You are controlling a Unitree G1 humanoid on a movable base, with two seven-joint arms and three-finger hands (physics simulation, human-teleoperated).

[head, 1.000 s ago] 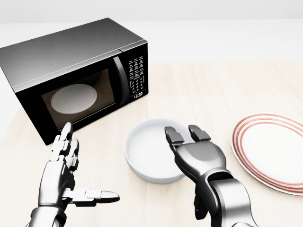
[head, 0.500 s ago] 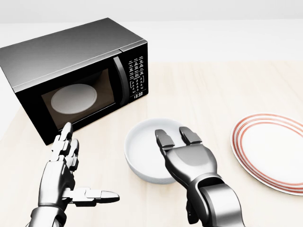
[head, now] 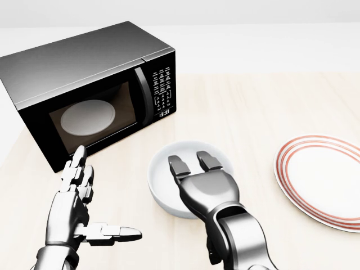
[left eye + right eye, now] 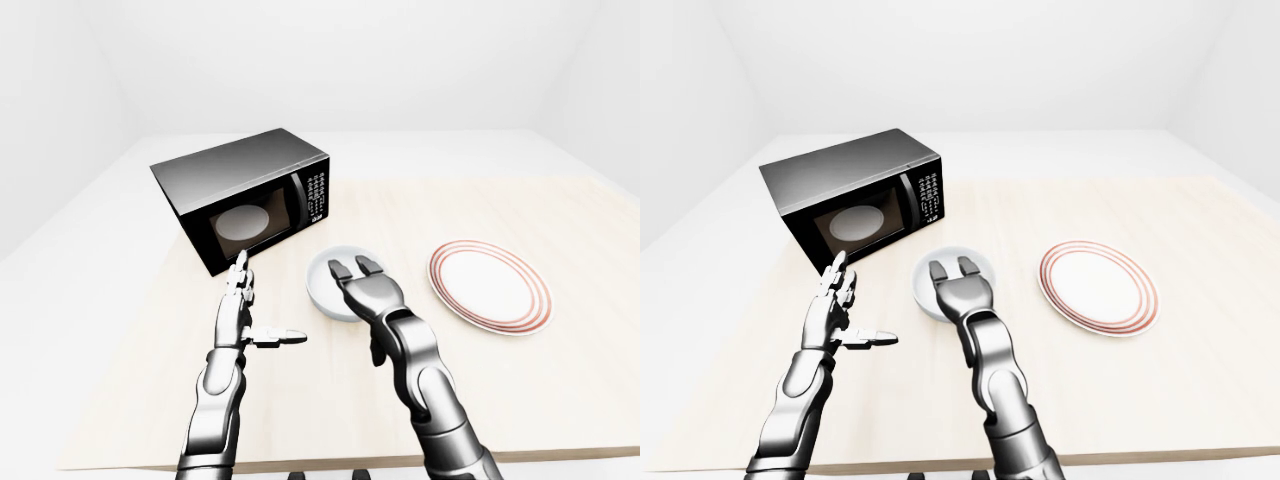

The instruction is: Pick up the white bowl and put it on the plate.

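The white bowl (image 3: 166,177) rests on the wooden table just below the microwave's right end in the head view. My right hand (image 3: 194,163) hovers over the bowl's middle and right side, its two jaws pointing down and forward, held apart, so it is open and holds nothing. The white plate with red rings (image 3: 315,177) lies at the right edge of the head view, a hand's width from the bowl. My left hand (image 3: 84,211) stands open at lower left, thumb pointing right, well clear of the bowl.
A black microwave (image 3: 84,84) with its door shut fills the upper left of the head view, a white turntable visible through the glass. The light wooden table (image 4: 500,380) ends near the bottom of the eye views; white floor surrounds it.
My right hand has slid left across the bowl, from its right rim to over its middle. The left hand, bowl and plate have not moved.
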